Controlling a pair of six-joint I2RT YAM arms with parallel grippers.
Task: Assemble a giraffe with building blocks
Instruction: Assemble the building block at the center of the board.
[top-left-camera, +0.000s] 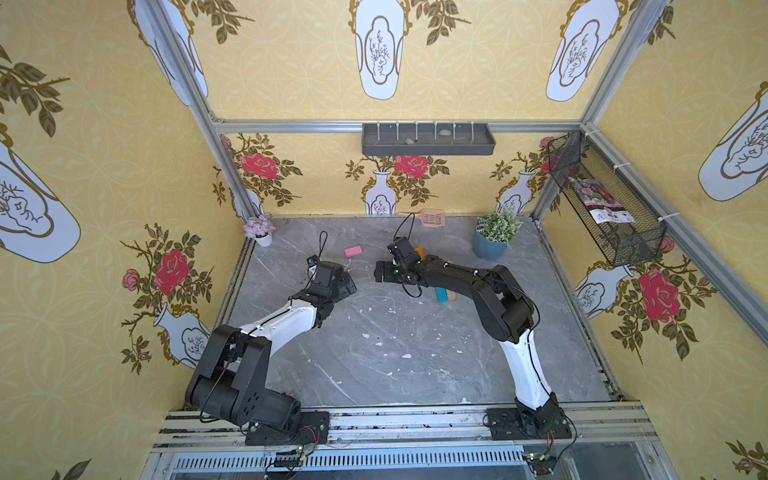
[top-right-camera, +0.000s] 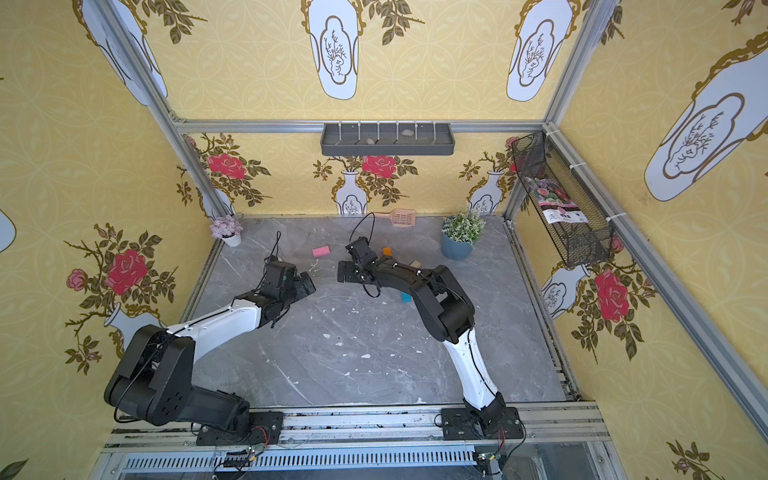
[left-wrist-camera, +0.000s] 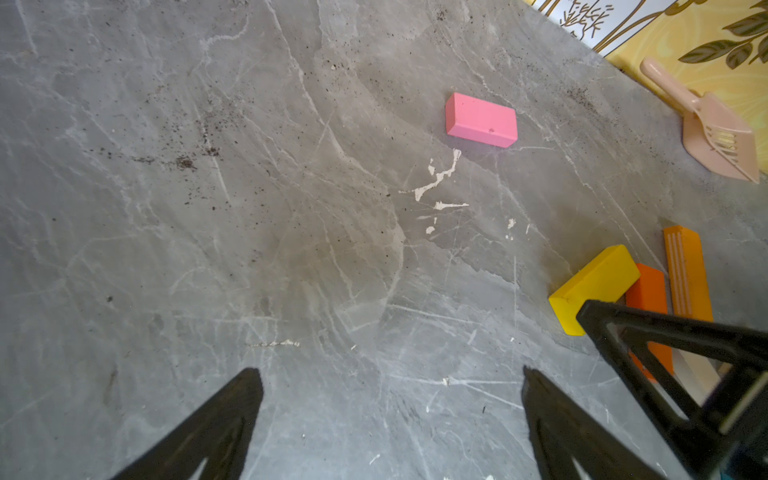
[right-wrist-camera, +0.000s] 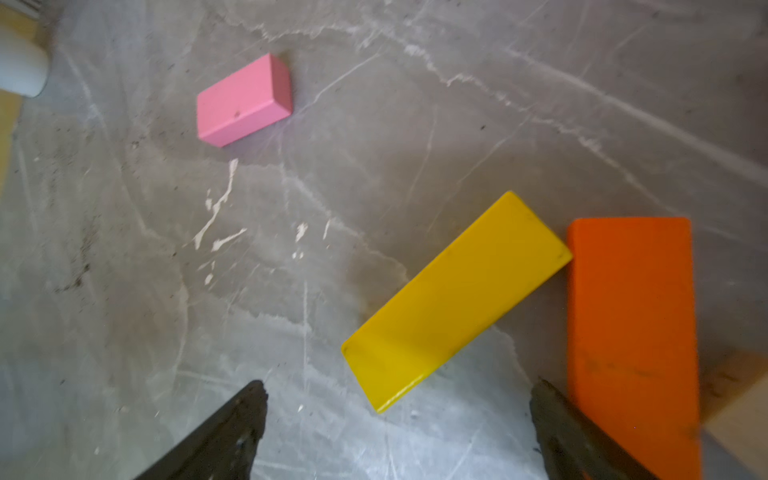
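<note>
In both top views the right arm (top-left-camera: 457, 277) is hiding the yellow block (right-wrist-camera: 455, 301) completely, with only slivers of an orange block (top-left-camera: 419, 251), blue block (top-left-camera: 439, 295) and tan block (top-left-camera: 451, 296) showing beside it. In the right wrist view the deep orange block (right-wrist-camera: 631, 316) is running off the edge.

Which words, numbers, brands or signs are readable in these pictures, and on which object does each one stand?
No text can be read anywhere in these pictures.
The packet in the wire basket: a white label with dark print, too small to read.
The pink block, yellow block and orange block: no writing visible.
</note>
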